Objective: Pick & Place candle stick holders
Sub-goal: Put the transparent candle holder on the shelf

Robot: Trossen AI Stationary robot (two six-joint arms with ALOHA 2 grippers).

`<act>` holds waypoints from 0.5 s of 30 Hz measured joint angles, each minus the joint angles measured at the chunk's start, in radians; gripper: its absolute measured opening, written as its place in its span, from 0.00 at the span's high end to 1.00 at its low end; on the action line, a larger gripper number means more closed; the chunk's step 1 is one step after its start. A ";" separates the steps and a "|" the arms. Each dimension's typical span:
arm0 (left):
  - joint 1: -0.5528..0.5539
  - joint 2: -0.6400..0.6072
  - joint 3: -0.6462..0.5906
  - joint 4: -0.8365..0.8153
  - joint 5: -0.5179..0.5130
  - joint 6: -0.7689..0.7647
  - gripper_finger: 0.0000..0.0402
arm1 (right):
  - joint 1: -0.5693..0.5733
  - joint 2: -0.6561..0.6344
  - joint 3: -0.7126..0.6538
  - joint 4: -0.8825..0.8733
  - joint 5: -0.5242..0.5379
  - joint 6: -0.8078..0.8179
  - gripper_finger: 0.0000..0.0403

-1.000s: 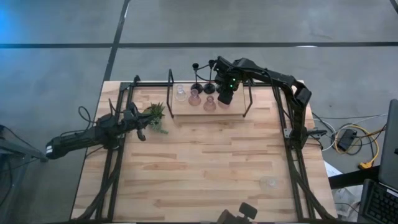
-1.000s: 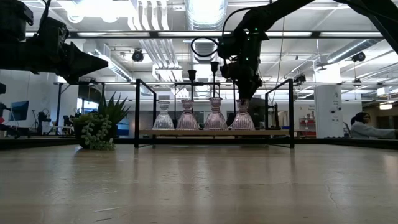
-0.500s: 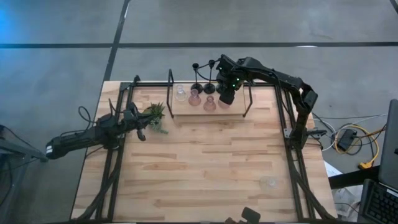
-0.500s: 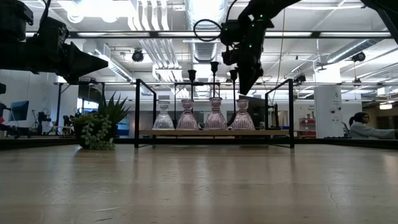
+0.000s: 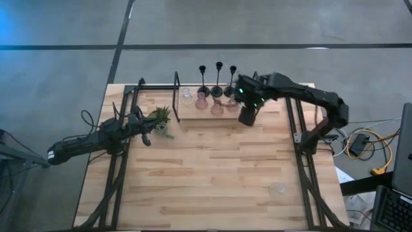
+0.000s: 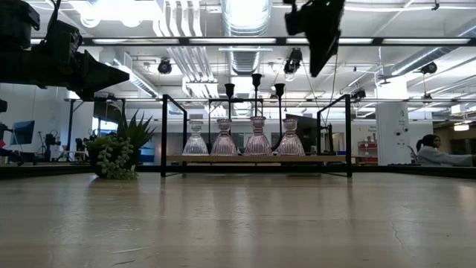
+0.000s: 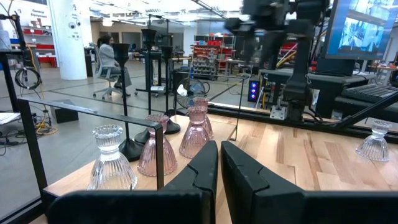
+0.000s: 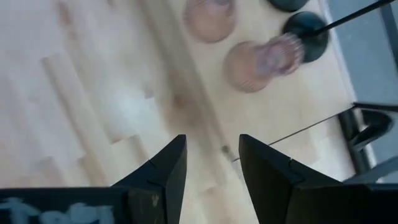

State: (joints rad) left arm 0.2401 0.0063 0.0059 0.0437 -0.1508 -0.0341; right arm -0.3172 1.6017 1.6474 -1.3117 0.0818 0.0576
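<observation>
Clear glass holder [image 5: 278, 189]: alone on the table, well apart from the shelf [image 5: 193, 116]; fragile, slippery; grip the narrow neck.
Right gripper [image 5: 247, 116]: beside shelf, fingers apart, empty.
Left gripper [image 5: 147, 138]: near plant [image 5: 160, 120], fingers together.

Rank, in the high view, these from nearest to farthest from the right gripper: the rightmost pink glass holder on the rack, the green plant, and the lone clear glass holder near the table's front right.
From the right gripper:
1. Rightmost pink glass holder, on the rack just beside it.
2. Green plant, across the table near the left gripper.
3. Lone clear glass holder, toward the front right edge.
</observation>
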 joint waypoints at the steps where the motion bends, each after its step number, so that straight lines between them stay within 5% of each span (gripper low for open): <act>1: 0.000 0.000 0.000 0.000 0.000 0.000 0.94 | 0.028 -0.026 -0.023 0.000 -0.002 0.025 0.66; 15: 0.000 0.000 0.000 0.000 0.000 0.000 0.94 | 0.508 -0.340 -0.368 0.005 -0.084 0.420 0.72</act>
State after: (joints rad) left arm 0.2398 0.0063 0.0059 0.0437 -0.1505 -0.0338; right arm 0.1906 1.2619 1.2790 -1.3071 -0.0026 0.4778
